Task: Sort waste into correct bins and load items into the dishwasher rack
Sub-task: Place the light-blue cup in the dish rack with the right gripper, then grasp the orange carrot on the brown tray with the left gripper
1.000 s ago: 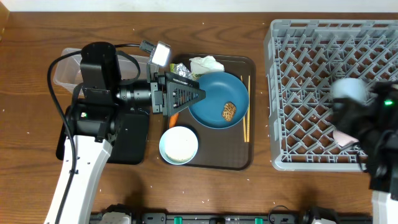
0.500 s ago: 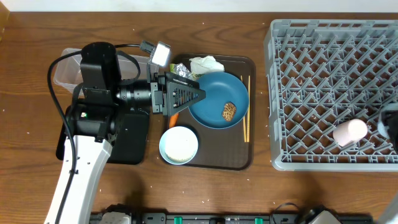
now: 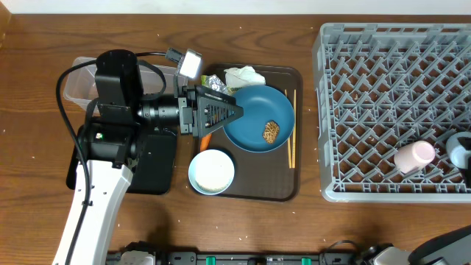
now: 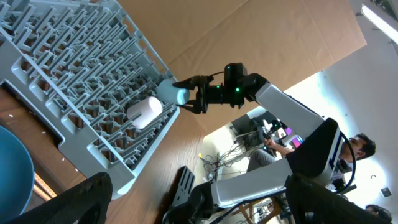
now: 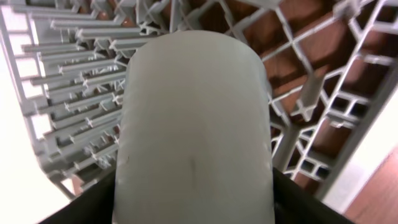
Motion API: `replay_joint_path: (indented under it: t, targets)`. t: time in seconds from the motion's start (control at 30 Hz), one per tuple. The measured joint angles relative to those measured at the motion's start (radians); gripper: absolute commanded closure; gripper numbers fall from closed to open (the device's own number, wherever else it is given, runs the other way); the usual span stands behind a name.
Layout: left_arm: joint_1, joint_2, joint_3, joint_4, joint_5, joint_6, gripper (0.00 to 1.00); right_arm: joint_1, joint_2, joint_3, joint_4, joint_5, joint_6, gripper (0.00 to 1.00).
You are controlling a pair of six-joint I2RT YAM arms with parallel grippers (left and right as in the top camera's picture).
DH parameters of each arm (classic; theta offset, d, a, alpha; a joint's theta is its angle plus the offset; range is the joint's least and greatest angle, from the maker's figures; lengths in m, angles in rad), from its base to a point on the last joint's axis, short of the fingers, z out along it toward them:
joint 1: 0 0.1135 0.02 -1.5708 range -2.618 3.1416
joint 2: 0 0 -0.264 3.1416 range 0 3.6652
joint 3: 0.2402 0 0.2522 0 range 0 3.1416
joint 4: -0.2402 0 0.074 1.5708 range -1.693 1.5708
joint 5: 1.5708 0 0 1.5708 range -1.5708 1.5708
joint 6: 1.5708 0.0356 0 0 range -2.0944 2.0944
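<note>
Small blue cup (image 4: 173,93) sits between my right fingers (image 4: 193,81) at the edge of the grey plastic lattice crate (image 3: 324,110); pinched or loose, I cannot tell. Just beyond, a small pink cup (image 3: 414,156) lies inside. My left fingers (image 4: 87,193) stand spread, empty.

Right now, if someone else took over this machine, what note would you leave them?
Left gripper: open, empty, over the brown tray.
Right gripper: fingers around small blue cup at the right side of the rack; grip unclear.
Done: pink cup lies in rack.
To do: blue plate with brown lump, white bowl, chopsticks to rack; napkin, foil, carrot to clear tub and black tray.
</note>
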State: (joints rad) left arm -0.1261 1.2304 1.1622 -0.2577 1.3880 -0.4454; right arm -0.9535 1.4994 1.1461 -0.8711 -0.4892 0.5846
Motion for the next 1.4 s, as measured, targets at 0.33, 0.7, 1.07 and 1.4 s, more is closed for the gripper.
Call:
replay_joint_path:
  t: [0.33,0.7,1.07,1.4]
  targets:
    - [0.0,0.0,0.0,-0.008,0.0,0.0,0.1,-0.007,0.0,0.001,-0.003,-0.086,0.041,0.24]
    - [-0.002,-0.002,0.0,-0.093,-0.09,0.019,0.17,0.173,-0.259,0.034,0.013,-0.211,-0.083,0.24]
    - [-0.216,-0.064,-0.002,-0.603,-0.885,0.189,0.19,0.679,-0.491,0.045,-0.014,-0.138,-0.245,0.22]
    - [-0.356,-0.024,-0.002,-0.7,-1.269,0.203,0.19,0.922,-0.465,0.045,-0.043,-0.023,-0.315,0.19]
